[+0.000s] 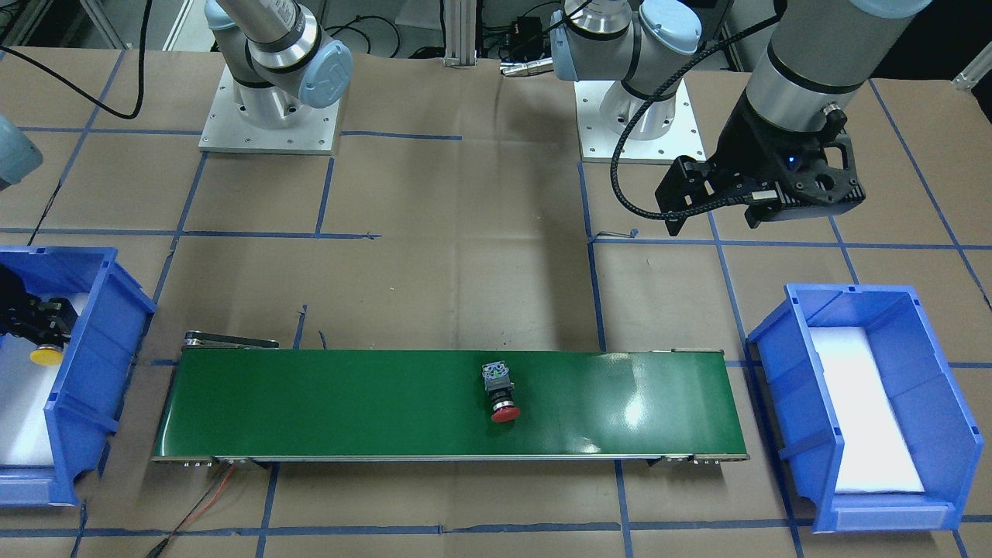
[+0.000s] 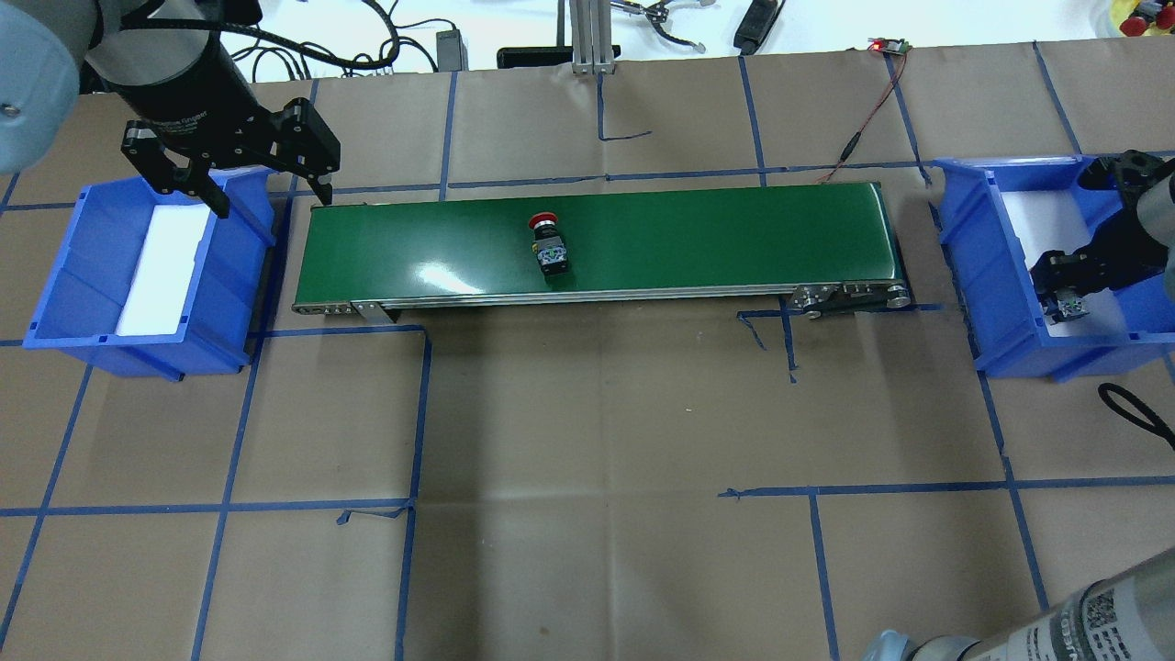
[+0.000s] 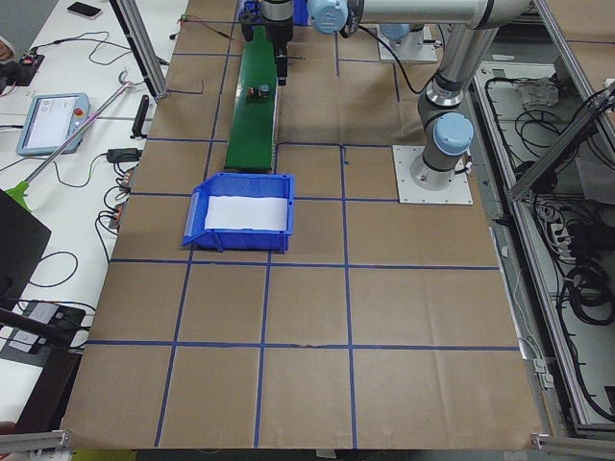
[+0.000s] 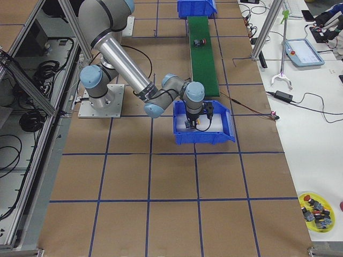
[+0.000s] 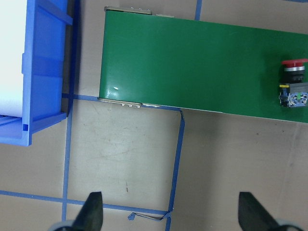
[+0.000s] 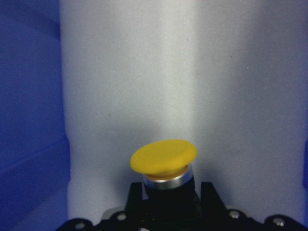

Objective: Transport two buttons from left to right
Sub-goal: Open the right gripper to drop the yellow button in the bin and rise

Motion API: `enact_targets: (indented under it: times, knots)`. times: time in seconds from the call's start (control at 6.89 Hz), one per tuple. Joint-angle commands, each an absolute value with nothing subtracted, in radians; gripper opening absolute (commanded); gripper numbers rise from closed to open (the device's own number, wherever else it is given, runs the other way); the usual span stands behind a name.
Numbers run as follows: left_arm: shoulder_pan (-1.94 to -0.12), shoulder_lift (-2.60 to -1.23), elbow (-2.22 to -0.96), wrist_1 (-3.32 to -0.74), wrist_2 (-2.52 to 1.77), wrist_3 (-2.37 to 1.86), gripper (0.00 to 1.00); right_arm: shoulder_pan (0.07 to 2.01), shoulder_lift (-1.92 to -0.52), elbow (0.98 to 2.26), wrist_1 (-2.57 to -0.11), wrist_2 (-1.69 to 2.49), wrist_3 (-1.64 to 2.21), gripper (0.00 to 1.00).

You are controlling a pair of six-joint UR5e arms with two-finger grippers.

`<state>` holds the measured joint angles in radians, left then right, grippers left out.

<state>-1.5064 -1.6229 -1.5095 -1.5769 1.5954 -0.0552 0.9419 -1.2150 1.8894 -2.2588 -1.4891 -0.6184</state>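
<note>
Wrist view shows right gripper [image 6: 168,195] clamping yellow button [image 6: 163,156]; overhead hides cap.

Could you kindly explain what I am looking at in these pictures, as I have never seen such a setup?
Two robot arms stand at a paper-covered table. Four pictures come from fixed cameras around it; two from cameras on the wrists. A green conveyor belt lies between two blue bins. A red button lies on its side on the belt. The left gripper hangs open and empty near the left bin. The right gripper, inside the right bin, is shut on a yellow button.
</note>
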Motion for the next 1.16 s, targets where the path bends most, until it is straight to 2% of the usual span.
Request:
enact_targets:
  times: [0.0,0.15,0.29,1.02]
  knots:
    - [-1.506,-1.623,-1.508,-1.577,1.595,-0.055,1.0,0.942,-1.215,1.89,-2.257,-1.496,-0.611,0.91]
    - [-1.506,-1.623,-1.508,-1.577,1.595,-0.055,1.0,0.942,-1.219,1.888,-2.252,-1.488,-0.609,0.97]
    - [-1.506,-1.623,-1.508,-1.577,1.595,-0.055,1.0,0.943,-1.227,1.885,-2.25,-1.486,-0.609,0.99]
    - [-1.506,-1.623,-1.508,-1.577,1.595,-0.055,1.0,0.956,-1.376,1.822,-2.226,-1.489,-0.56,1.0]
